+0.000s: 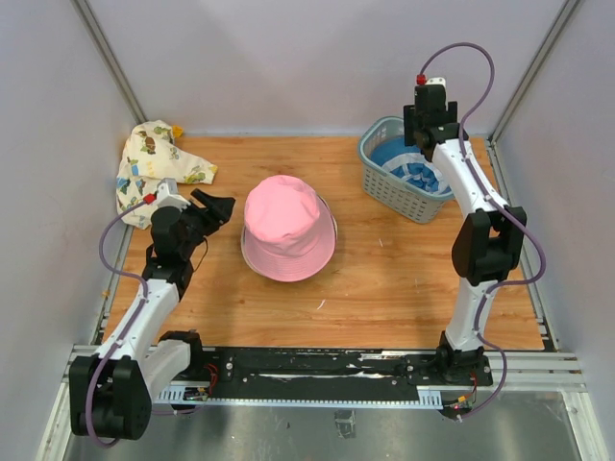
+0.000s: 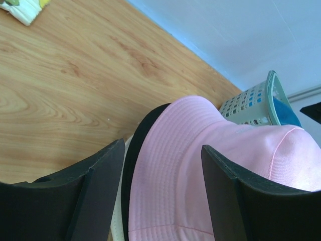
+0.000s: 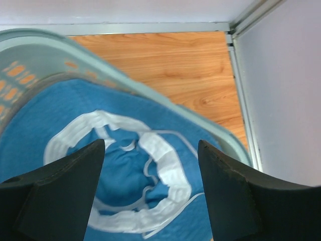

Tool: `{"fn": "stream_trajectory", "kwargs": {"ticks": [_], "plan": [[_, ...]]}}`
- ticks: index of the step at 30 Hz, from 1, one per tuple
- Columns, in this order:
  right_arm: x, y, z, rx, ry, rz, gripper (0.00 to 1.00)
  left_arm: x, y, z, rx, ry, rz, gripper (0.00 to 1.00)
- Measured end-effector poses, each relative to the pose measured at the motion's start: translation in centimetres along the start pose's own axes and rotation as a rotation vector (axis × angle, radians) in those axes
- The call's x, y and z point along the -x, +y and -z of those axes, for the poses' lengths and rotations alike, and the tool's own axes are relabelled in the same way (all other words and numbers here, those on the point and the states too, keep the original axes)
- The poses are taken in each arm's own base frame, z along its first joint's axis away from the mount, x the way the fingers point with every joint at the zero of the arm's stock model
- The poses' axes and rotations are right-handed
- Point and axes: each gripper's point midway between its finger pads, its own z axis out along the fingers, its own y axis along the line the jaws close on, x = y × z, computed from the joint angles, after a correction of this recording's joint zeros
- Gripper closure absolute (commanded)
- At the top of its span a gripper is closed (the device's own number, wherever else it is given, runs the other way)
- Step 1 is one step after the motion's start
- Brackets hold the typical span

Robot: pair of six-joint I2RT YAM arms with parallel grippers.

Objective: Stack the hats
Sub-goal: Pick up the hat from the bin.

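Left wrist view: pink hat (image 2: 210, 165) cut by right and bottom edges. Black hat (image 2: 136, 150) beneath it shows only as brim arc, crown hidden. Cream fabric sliver (image 2: 117, 226) under that, too little to identify. Basket (image 2: 253, 103) half hidden behind pink crown. Patterned cloth (image 2: 20, 7) cut by top-left corner.

Right wrist view: basket rim blurred, cut by left edge. Blue hat (image 3: 65, 110) cut by bottom edge, partly behind right end effector (image 3: 150, 143) fingers.

Top view: blue hat partly masked by right arm (image 1: 461, 178).

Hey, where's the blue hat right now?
In the top view the blue hat lies inside the basket at the far right corner of the table, directly under the right hand.
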Motion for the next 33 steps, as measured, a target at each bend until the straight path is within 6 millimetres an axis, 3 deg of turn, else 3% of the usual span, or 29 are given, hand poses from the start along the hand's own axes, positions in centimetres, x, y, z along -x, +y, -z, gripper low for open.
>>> {"fn": "stream_trajectory", "kwargs": {"ticks": [6, 12, 27, 33], "plan": [[-0.8, -2.4, -3.0, -0.061, 0.040, 0.008, 0.24, -0.9, -0.4, -0.7, -0.018, 0.022, 0.005, 0.33], [-3.1, -2.8, -5.0, -0.052, 0.099, 0.015, 0.25, -1.2, -0.8, -1.1, -0.032, 0.028, 0.012, 0.33], [-3.7, -2.3, -5.6, -0.003, 0.105, 0.008, 0.29, -1.1, -1.1, -1.1, -0.041, 0.022, 0.014, 0.34], [-4.5, -2.3, -6.2, 0.003, 0.123, 0.004, 0.44, -1.1, -1.1, -1.1, -0.041, 0.022, 0.015, 0.34]]}}
